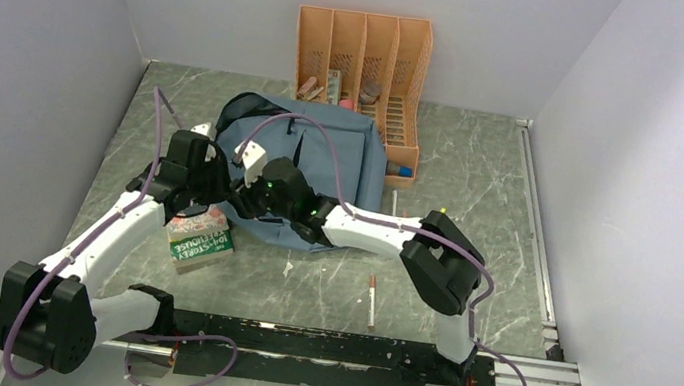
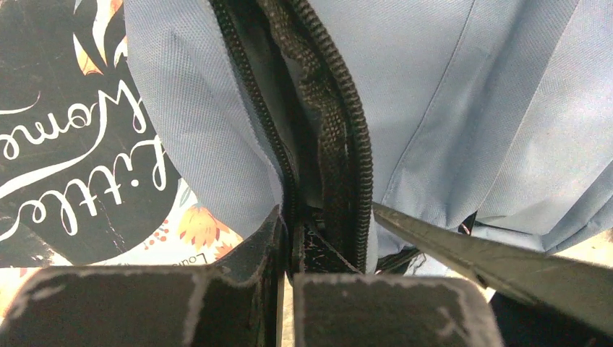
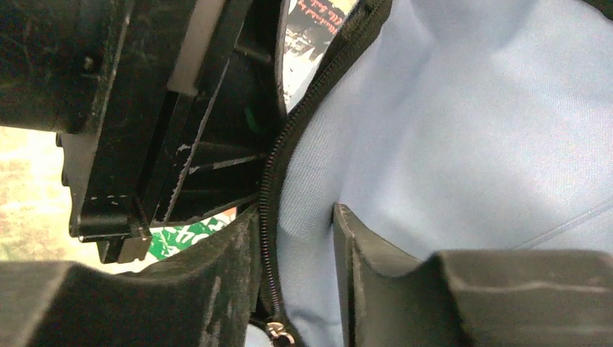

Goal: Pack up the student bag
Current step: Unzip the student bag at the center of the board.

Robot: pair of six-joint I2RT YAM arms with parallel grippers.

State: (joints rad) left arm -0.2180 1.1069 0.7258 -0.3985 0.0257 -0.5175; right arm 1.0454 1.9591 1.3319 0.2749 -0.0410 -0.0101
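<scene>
The student bag [image 1: 334, 152], dusty blue with black zip trim, lies flat mid-table. My left gripper [image 1: 210, 183] is at its near-left edge, shut on the bag's black zip edge [image 2: 340, 144]; its pinch point shows in the left wrist view as left gripper [image 2: 289, 235]. My right gripper [image 1: 263, 187] sits just beside it, and in its own view the right gripper [image 3: 296, 246] stands open astride a fold of blue fabric [image 3: 311, 210] and the zip line [image 3: 271, 210]. A silver zip pull [image 3: 278, 331] hangs low between its fingers.
A stack of books [image 1: 200, 239] lies left of the bag, with a "Little Women" cover [image 2: 72, 144] on top. An orange file organizer [image 1: 367, 55] stands against the back wall. A pen [image 1: 371, 303] lies near the front, right of centre.
</scene>
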